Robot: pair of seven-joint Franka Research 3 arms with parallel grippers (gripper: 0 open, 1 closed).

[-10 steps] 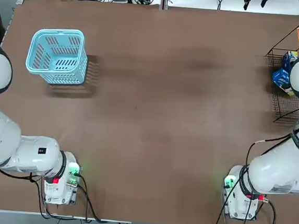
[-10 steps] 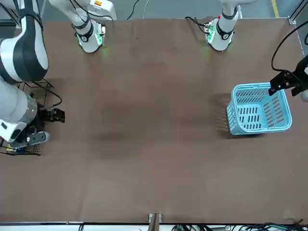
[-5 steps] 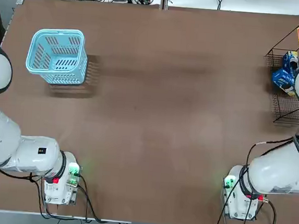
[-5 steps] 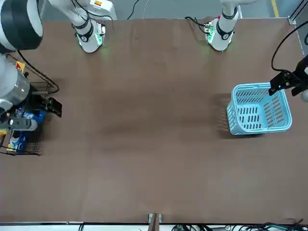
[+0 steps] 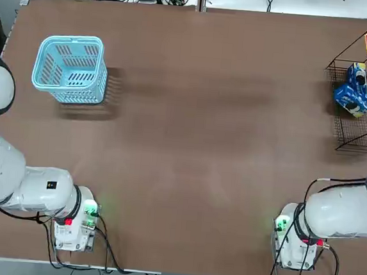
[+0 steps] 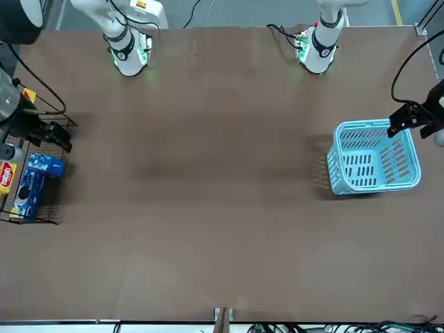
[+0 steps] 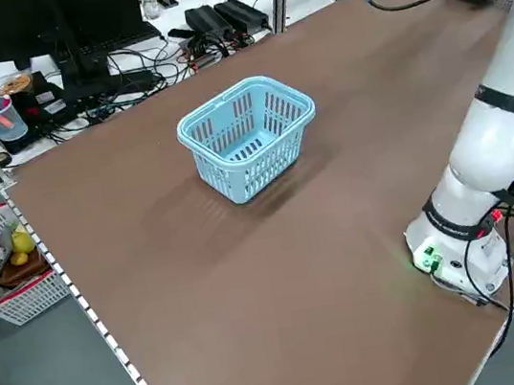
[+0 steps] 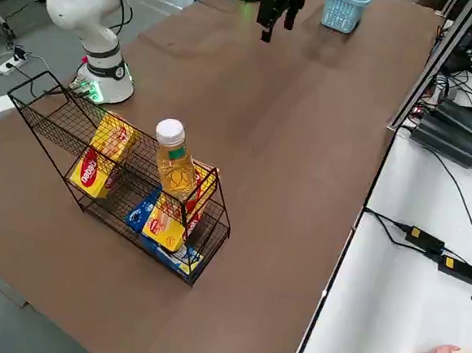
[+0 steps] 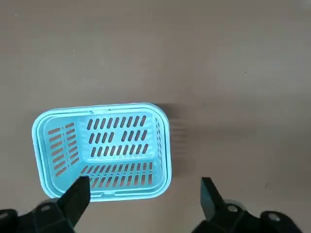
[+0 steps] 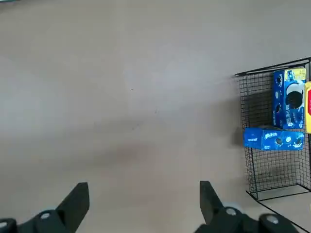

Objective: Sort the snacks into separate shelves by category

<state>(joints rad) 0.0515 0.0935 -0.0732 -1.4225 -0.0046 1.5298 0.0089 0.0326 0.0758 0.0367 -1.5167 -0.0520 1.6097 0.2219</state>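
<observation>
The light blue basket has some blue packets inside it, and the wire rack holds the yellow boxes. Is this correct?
Not quite. The light blue basket is empty, as the left wrist view shows. The blue packets lie in the wire rack, together with the yellow boxes.

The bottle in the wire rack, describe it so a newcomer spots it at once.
Find the black wire rack at the table's edge. The bottle stands upright among yellow boxes and blue packets: the only clear, amber-filled, white-capped thing there.
</observation>
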